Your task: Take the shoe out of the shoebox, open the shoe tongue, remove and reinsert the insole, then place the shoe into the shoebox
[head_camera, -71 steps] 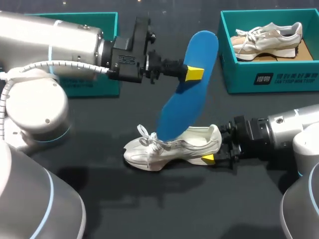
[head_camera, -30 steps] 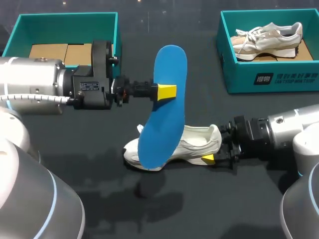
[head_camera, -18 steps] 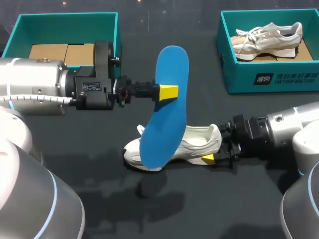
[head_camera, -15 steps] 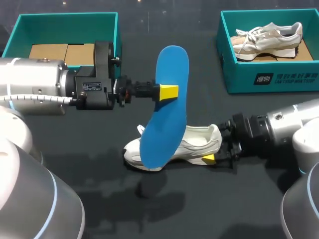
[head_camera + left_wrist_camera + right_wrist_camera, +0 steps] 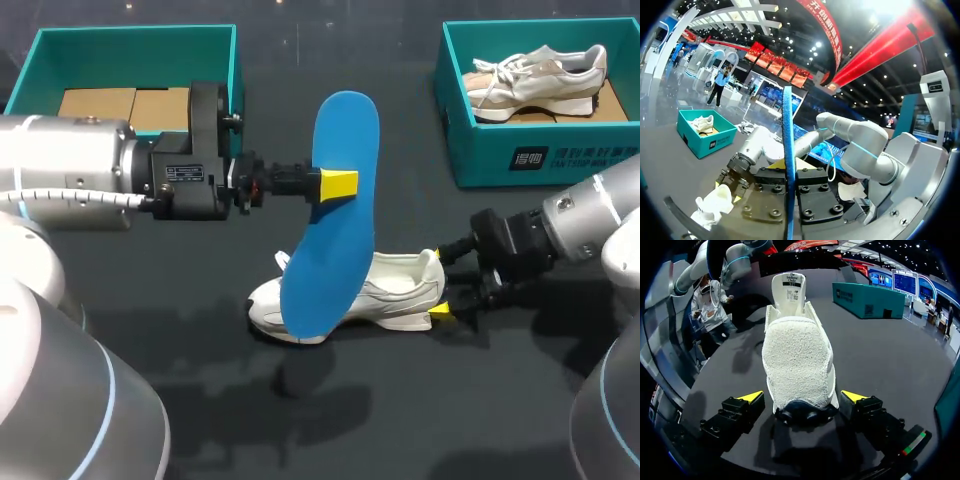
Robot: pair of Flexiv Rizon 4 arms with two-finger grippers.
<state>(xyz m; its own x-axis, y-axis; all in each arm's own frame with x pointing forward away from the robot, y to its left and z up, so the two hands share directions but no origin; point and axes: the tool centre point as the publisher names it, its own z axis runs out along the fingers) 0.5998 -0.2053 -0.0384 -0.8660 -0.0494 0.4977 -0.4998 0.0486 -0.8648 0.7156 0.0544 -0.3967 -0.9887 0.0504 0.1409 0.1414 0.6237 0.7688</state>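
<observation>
Left claw [image 5: 338,185] clamped on blue insole [image 5: 325,270], held upright above bench [image 5: 200,400]. Insole lower end over forefoot of white shoe [image 5: 395,285]; contact not determinable. Shoe upright on bench. Right claw [image 5: 802,396] apart, fingers [image 5: 752,397] flanking heel, not touching.

My left arm [image 5: 70,180], at the left of the frame, is fat, round and shiny grey, with thin light blue lines on its joints. A white ribbed cable [image 5: 80,198] runs along it. Its end is a black box with little screws and a white label. My right arm [image 5: 600,205] is grey too, with a black end. My left pincer [image 5: 338,185] and right pincer [image 5: 450,283] have black fingers with bright yellow tips.
</observation>
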